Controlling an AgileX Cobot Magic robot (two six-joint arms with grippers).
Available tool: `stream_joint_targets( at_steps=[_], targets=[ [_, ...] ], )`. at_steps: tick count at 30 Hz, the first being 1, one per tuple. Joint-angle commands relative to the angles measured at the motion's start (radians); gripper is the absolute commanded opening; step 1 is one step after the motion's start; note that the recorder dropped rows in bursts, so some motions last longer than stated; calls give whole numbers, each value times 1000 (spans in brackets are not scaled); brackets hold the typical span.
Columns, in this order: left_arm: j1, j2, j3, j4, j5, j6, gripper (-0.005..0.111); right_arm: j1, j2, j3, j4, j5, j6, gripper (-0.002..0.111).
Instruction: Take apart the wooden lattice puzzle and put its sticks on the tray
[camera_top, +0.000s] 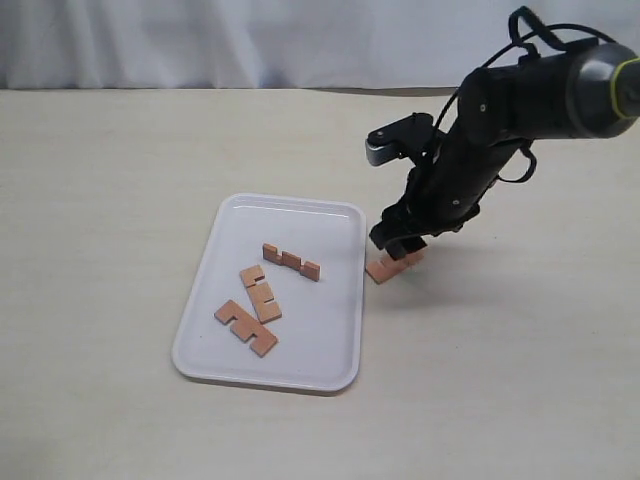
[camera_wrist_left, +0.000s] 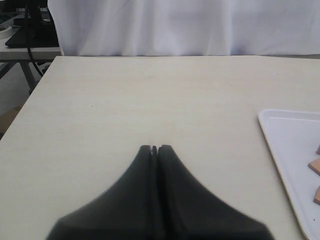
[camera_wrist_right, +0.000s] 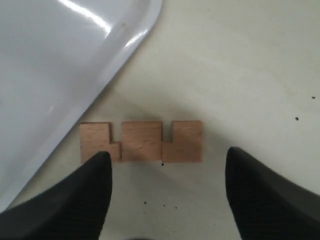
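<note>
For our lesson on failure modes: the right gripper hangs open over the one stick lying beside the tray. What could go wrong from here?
1. The stick lies flat on the table, so the right gripper may slide over it or tip it instead of gripping.
2. The stick sits close to the tray; closing on it might nudge the rim and shift the tray.

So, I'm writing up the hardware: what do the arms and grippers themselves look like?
The right arm is glossy black with rounded casings, a yellow-green ring at one joint and black cables looped above. The right gripper has black, finely textured fingers. The left gripper is black and tapering.
</note>
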Motion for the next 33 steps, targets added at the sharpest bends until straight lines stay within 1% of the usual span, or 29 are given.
stream_joint_targets(
  at_steps=[1, 5, 14, 20, 27, 33],
  targets=[
    [-8, -3, 3, 0, -6, 2, 0, -3, 35, -17, -71, 20, 57, 61],
    [-8, -3, 3, 0, -6, 2, 0, -3, 49, -17, -152, 20, 118, 61],
    [-8, -3, 3, 0, -6, 2, 0, -3, 53, -17, -138, 8, 126, 61],
    [-8, -3, 3, 0, -6, 2, 0, 27, 53, -17, -145, -2, 126, 61],
    [-8, -3, 3, 0, -6, 2, 0, 32, 53, -17, -177, -20, 141, 57],
    [-8, -3, 3, 0, -6, 2, 0, 32, 53, -17, -198, -25, 168, 57]
  ],
)
